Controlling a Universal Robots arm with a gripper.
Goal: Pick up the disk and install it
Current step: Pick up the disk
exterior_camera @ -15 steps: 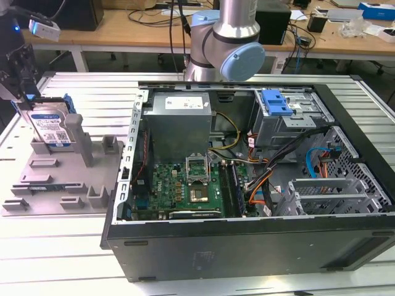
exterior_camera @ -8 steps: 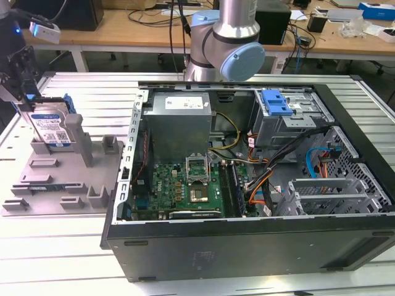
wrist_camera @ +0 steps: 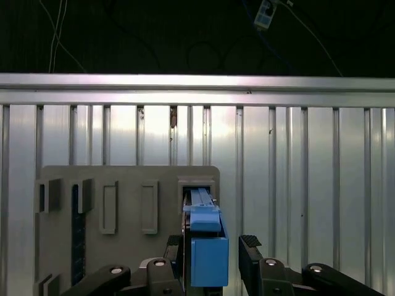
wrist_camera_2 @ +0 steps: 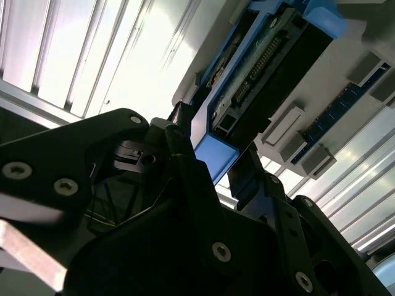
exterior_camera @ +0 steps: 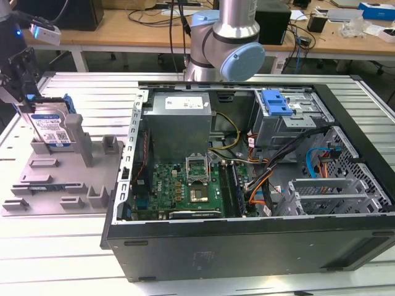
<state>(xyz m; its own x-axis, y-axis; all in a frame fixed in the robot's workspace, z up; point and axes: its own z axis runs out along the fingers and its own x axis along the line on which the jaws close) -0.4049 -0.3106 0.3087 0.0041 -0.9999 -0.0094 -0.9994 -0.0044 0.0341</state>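
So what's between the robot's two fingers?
The disk with its blue bracket, in both wrist views. In the first wrist view a bare gap separates it from one finger.

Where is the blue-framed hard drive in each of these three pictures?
Exterior view: the disk stands upright in the grey tray, at the exterior view's left.
First wrist view: disk edge-on in the tray's slot.
Second wrist view: disk's connector end, beside the tray.
Shared landmark: the grey tray.

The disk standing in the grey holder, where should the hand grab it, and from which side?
Probably its top edge, pinched across the thin blue-framed sides, coming from straight above. The disk stands upright in a slot of the grey holder, so only its upper part is free.
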